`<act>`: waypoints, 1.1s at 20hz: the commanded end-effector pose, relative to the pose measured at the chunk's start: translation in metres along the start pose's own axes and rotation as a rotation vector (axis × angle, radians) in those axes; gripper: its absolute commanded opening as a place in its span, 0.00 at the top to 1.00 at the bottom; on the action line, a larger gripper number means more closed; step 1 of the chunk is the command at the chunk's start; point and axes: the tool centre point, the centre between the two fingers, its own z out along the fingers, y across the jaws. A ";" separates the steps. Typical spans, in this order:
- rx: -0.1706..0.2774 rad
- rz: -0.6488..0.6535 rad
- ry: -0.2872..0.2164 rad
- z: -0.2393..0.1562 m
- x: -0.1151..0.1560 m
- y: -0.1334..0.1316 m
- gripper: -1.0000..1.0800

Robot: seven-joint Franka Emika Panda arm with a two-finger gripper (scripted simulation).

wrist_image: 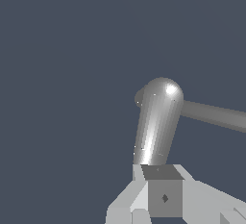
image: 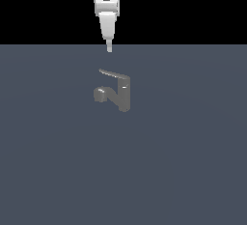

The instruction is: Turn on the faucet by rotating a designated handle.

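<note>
The small grey faucet stands upright in the middle of the floor, its short spout with a rounded head pointing toward the exterior view's left. The handle is a thin flat lever running from the cylinder's top out to the left. My gripper hangs above the handle's free end, apart from it, shut with nothing between its fingers. In the wrist view a shiny rounded part of the faucet lies just beyond my fingertips, and a thinner grey bar leaves it sideways.
The faucet stands on a flat blue-grey floor that ends against black background behind the arm. Nothing else shows near it.
</note>
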 end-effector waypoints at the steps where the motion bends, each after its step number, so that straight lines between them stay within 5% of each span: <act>1: 0.000 0.060 -0.002 0.019 -0.003 -0.010 1.00; 12: -0.003 0.239 -0.011 0.078 -0.010 -0.035 1.00; 22: -0.004 0.278 -0.013 0.091 -0.012 -0.039 1.00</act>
